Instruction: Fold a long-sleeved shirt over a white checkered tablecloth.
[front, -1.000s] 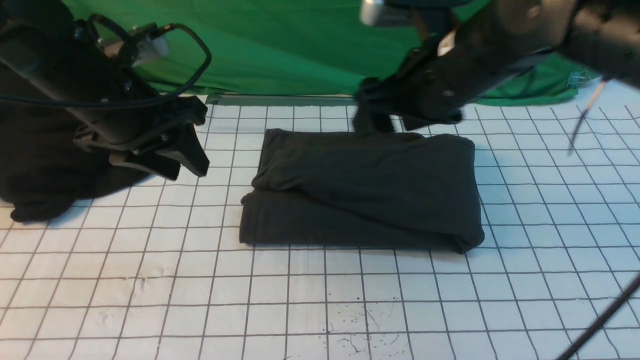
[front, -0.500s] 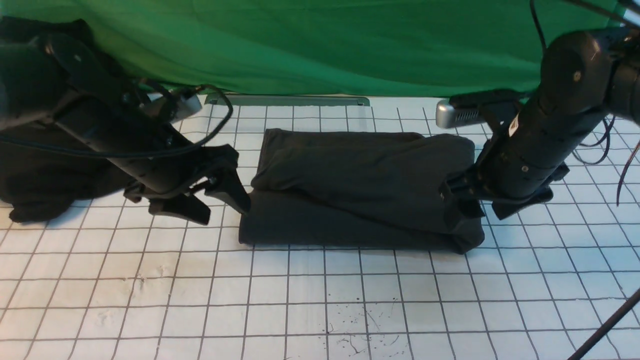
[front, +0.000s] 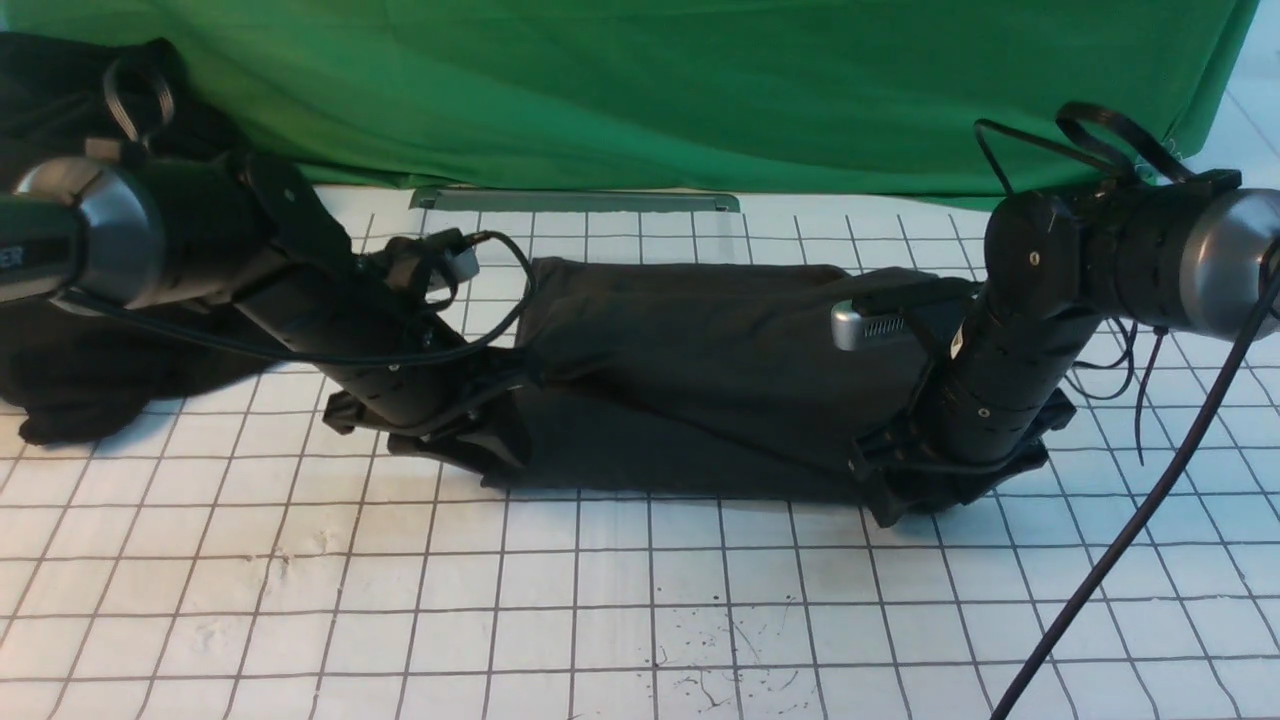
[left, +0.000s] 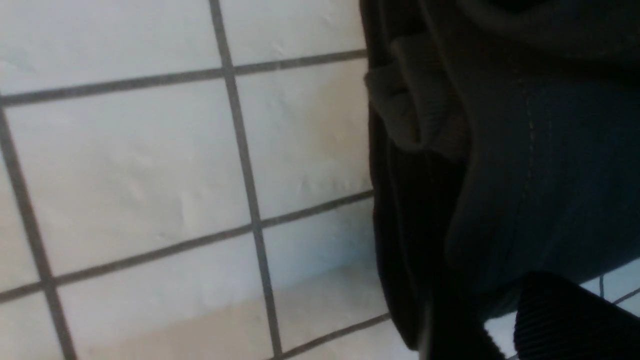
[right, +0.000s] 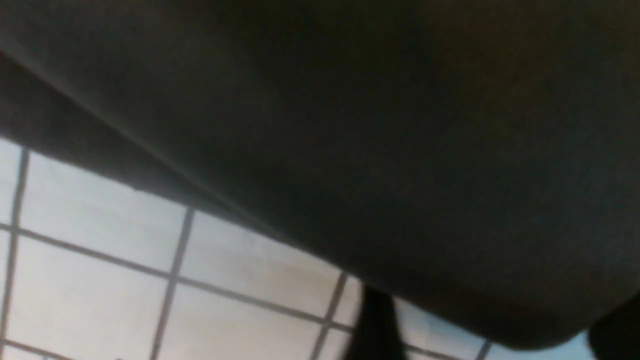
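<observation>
Front view is showing a shapeless black garment heap (front: 70, 390) lying at the far left, apart from the work. Next to it the left gripper (front: 490, 445) is sitting low on the white grey-lined checkered tablecloth (front: 640, 600), touching the near-left corner of the folded black soft-knit long-sleeved shirt (front: 700, 370). Its wrist camera is showing a ribbed cuff and fabric running down between its dark fingers (left: 565, 325), but whether they are pinching the cloth I cannot tell. The shirt is lying as a flat oblong in the middle of the tablecloth, its long axis running left to right, spanning the gap between both arms. At the near-right corner the right gripper (front: 900, 490) is straddling the fold; its fingers (right: 375, 325) are standing spread, not yet clamping. Each arm is sitting equally close to its own corner, so the shirt's bulk is lying beyond the fingers, suggesting a joint two-corner grasp.
</observation>
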